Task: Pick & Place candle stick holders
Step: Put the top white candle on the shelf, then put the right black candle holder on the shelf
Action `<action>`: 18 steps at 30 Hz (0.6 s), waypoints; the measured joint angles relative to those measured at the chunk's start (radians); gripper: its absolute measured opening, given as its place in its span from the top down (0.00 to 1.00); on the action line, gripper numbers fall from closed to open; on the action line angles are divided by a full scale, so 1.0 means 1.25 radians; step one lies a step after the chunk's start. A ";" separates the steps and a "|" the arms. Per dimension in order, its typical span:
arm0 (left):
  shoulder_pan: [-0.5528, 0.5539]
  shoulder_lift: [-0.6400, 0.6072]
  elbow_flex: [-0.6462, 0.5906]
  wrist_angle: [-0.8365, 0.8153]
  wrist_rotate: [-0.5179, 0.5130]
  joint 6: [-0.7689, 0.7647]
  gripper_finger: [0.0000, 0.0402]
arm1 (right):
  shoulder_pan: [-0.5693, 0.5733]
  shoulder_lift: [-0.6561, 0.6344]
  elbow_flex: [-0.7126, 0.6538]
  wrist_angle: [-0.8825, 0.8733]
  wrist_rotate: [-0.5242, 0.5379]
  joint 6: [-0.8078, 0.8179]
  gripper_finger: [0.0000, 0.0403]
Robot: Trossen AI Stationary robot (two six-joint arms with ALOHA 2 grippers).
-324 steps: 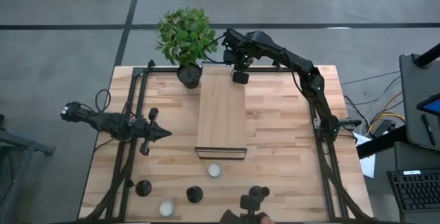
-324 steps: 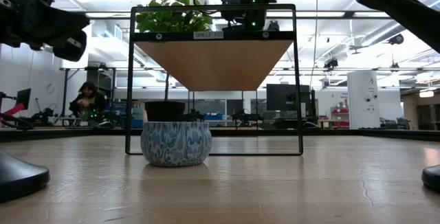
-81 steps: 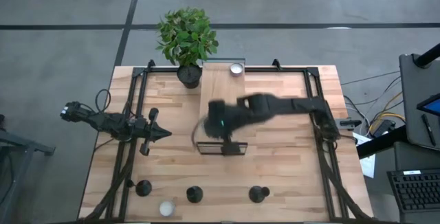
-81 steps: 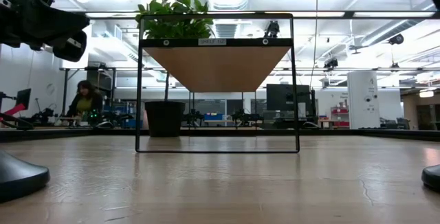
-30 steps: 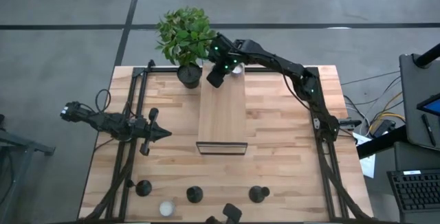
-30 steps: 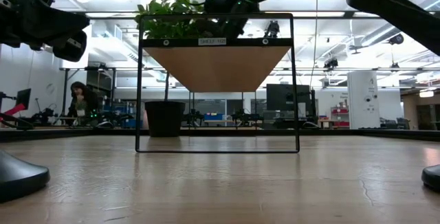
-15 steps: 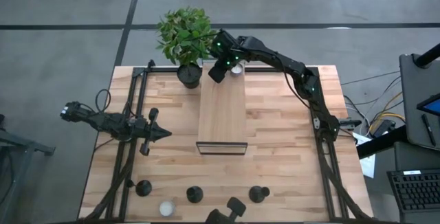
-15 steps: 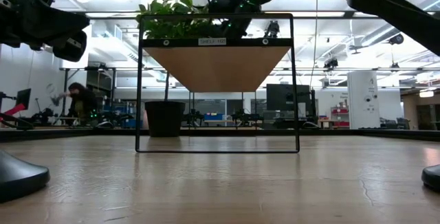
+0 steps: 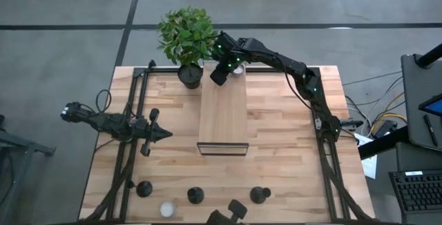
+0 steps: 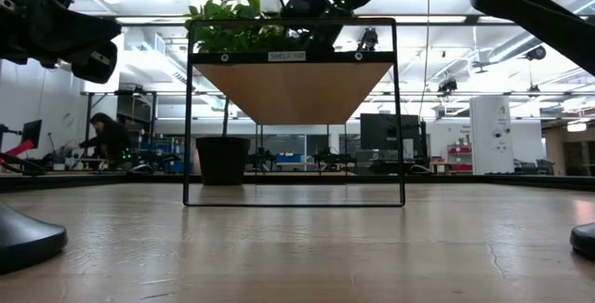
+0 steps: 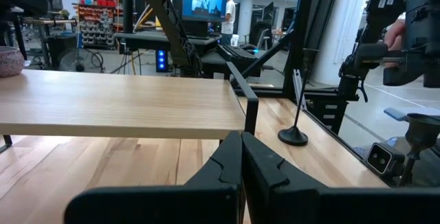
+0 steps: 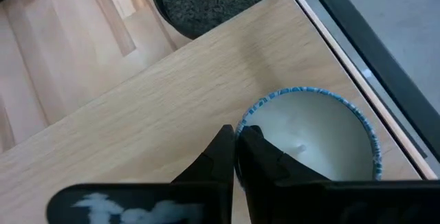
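Note:
Three black candle stick holders (image 9: 143,188) (image 9: 196,195) (image 9: 260,194) stand on their round bases in a row near the table's near edge, and no gripper touches them. Two of their bases show at the sides of the low view (image 10: 20,238) (image 10: 584,239). My right gripper (image 9: 218,75) is over the far end of the wooden shelf (image 9: 223,114), next to the potted plant (image 9: 188,38). It is shut at a blue-rimmed candle bowl (image 12: 313,138). My left gripper (image 9: 163,134) is shut and empty, above the table's left part. My right gripper has its fingertips shut and empty by the candle bowl's rim (image 12: 242,124), on the side nearest the fingers. The fingers come slanting down from the table's right side. The bowl stands upright on the shelf top, close to the shelf's far edge.
The candle (image 9: 237,69) bowl sits at the shelf's far end beside the gripper. A white tealight (image 9: 166,209) lies by the near edge. A dark object (image 9: 233,211) reaches in over the near edge between two holders. The black shelf frame (image 10: 296,112) stands mid-table.
The dark object at the table's near edge has hardly moved. My right gripper has stayed at the far end of the shelf, still shut.

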 joint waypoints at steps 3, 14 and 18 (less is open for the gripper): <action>0.000 0.000 0.000 0.000 0.000 0.000 1.00 | 0.000 0.000 -0.001 0.003 0.000 0.001 0.93; 0.000 0.000 0.000 0.000 0.000 0.000 1.00 | 0.002 -0.004 0.010 0.005 0.002 0.018 0.77; 0.000 0.000 0.000 0.000 0.000 0.000 1.00 | 0.006 -0.019 0.010 0.005 0.002 0.019 0.75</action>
